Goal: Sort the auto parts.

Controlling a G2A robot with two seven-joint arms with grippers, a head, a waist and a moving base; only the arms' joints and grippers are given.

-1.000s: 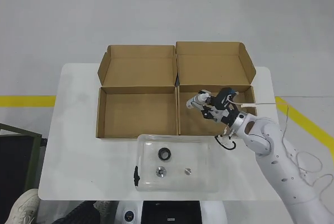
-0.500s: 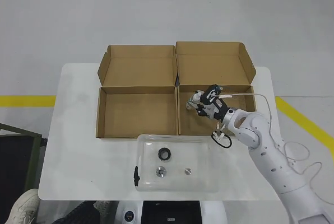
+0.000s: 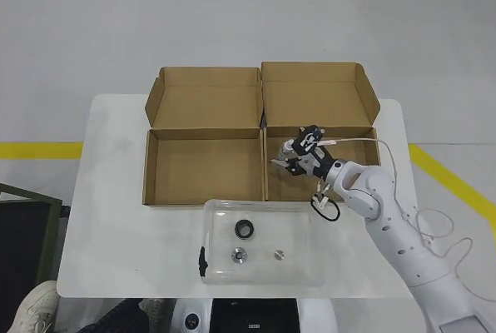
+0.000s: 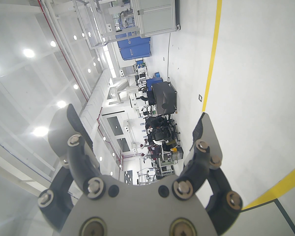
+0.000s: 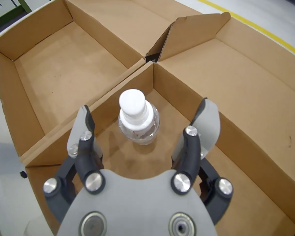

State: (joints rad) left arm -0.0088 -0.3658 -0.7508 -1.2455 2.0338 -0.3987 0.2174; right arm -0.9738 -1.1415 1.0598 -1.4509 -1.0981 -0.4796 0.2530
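A small clear bottle with a white cap (image 5: pixel 138 119) stands upright on the floor of the right cardboard box (image 5: pixel 248 104), in the corner by the wall it shares with the left box. My right gripper (image 5: pixel 145 106) is open around the bottle, its fingers (image 5: pixel 207 119) a little clear of it on both sides. From above, the bottle (image 3: pixel 280 152) and the right gripper (image 3: pixel 288 160) sit at the left end of the right box (image 3: pixel 356 179). My left gripper (image 4: pixel 137 116) is open with nothing in it and faces the hall.
The left cardboard box (image 3: pixel 202 171) lies beside the right one, both with lids folded back. A clear plastic tray (image 3: pixel 302 266) at the table's front holds a black ring (image 3: pixel 245 227), a metal part (image 3: pixel 240 255) and a small part (image 3: pixel 278 255).
My right arm has moved left along the right box with the bottle, down toward the box's left corner. The bottle now stands on the box floor between the opened fingers.
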